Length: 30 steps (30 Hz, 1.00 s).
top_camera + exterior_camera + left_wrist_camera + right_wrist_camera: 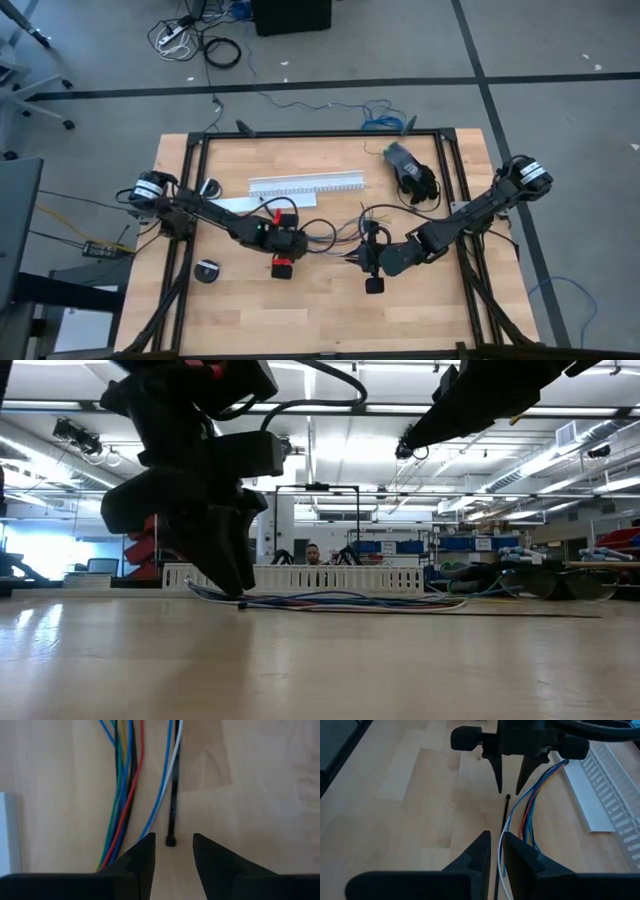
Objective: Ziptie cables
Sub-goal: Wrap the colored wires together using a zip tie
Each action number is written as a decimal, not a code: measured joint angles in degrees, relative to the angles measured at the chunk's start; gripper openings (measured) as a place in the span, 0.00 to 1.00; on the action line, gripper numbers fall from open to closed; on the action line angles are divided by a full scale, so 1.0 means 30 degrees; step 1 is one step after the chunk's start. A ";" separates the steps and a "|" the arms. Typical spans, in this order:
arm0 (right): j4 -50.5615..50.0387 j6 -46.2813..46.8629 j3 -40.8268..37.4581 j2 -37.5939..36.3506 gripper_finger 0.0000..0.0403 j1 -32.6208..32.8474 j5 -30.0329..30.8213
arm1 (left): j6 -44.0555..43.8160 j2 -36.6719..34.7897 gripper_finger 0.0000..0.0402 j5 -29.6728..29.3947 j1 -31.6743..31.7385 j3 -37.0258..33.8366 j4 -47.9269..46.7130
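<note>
The cables (122, 795), a bunch of thin coloured wires, lie on the wooden table (240, 310) and run past both grippers. The ziptie (504, 820), a thin black strip, lies next to them. Its small square head (170, 841) rests on the table. My left gripper (173, 837) points steeply down and is open. Its fingertips stand on either side of the ziptie's head, just short of it, and touch nothing. My right gripper (497, 837) faces it from the table's right and is nearly shut, well above the table. My right gripper has nothing between its two fingers. The fingers come slanting down from the table's right and hang well above the strip. The strip runs below the fingertips toward my left gripper, and its head end (507, 796) is on the table.
A long white slotted channel (305, 185) lies beyond the cables toward the far edge. A round black object (207, 271) sits at the near left, and a dark bundle (412, 172) at the far right. Black frame rails (320, 133) border the table. A person (313, 553) shows far behind.
</note>
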 joint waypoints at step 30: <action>-0.0207 0.0197 0.0000 0.0000 0.12 0.0000 -0.0006 | 0.0026 0.1209 0.17 0.1218 0.0173 0.0087 0.0453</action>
